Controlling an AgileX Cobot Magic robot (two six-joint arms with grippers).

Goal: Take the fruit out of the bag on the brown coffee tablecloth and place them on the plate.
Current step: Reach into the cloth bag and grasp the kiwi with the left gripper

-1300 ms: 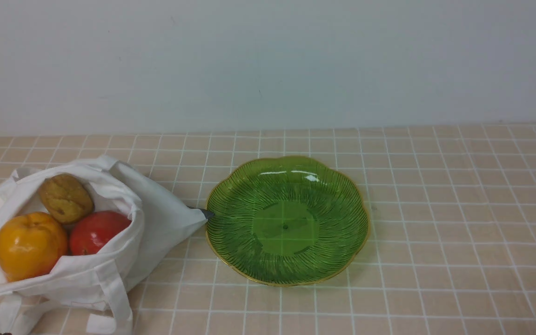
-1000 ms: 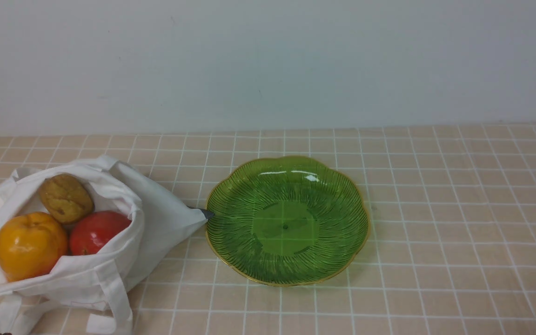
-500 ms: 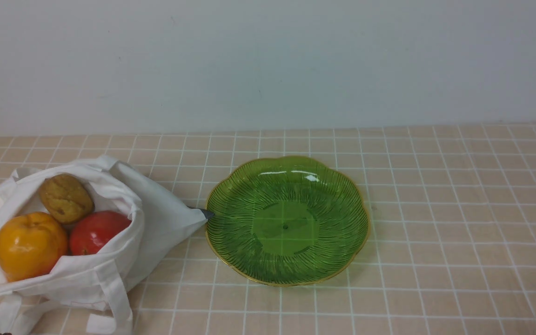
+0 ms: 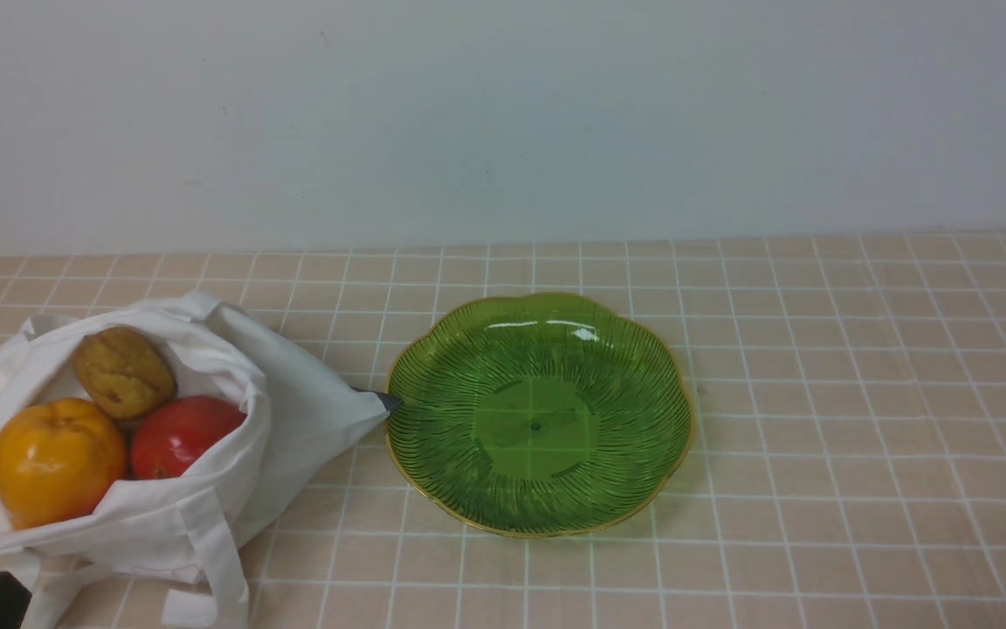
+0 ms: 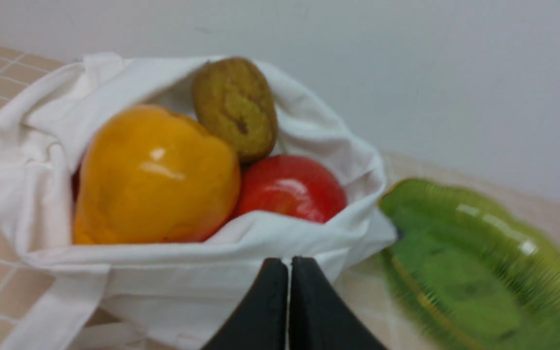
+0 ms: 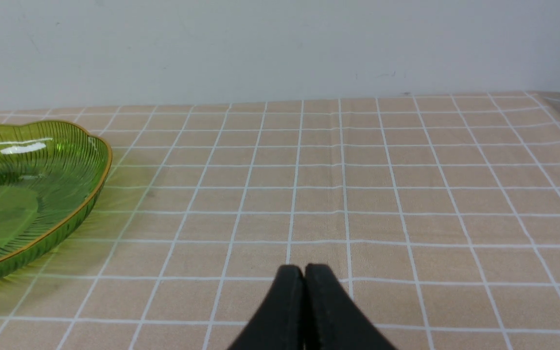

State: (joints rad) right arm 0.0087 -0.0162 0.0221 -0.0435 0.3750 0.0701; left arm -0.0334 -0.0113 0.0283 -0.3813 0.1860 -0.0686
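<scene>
My left fingers [image 5: 288, 272] are closed, their bases cut off, with the white cloth tote [image 5: 285, 243] ahead of them, partly hiding the red fruit [image 5: 292, 189]. My right fingers [image 6: 304, 277] are closed too, the scalloped green plate [image 6: 71, 204] beyond them cropped.

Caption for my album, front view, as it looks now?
Three fruits in a white bag, beside a green plate.

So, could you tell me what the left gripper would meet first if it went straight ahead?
Probably the near side of the white bag, below the orange fruit, though depth and exact aim are hard to judge.
</scene>
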